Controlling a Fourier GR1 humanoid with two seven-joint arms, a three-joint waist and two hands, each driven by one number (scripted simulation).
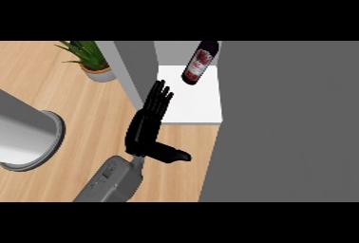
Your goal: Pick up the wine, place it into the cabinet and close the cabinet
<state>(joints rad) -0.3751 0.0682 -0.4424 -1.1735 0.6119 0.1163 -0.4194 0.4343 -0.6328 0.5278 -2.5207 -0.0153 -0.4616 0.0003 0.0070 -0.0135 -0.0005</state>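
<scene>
At the middle of the head view one grey forearm (112, 182) rises from the lower edge and ends in a black hand (146, 130), held flat with its fingers (160, 97) straight and spread a little, pointing up and slightly right toward the cabinet (280, 133). The thumb (174, 155) juts out sideways to the right, low on the hand. The hand holds nothing; its fingertips lie over the near left corner of the white shelf (200, 102), beside the grey cabinet wall at the shelf's left. Whether this is the left or the right hand cannot be told from the view, and no second hand shows.

The wine (199, 62) stands inside the cabinet on the white shelf, toward its back, well apart from the fingertips. It is a dark glass bottle with a red and white label; its upper end is cut off by the top of the view. The cabinet's open grey door fills the right of the view as a plain, flat slab.

The desk (63, 102) is pale wood with a fine grain. At its far left stands a potted plant (89, 59), spiky green leaves in a small round pot, cropped at the top. At the left edge a large metal cylinder (24, 137) with a round rim is partly cut off.
</scene>
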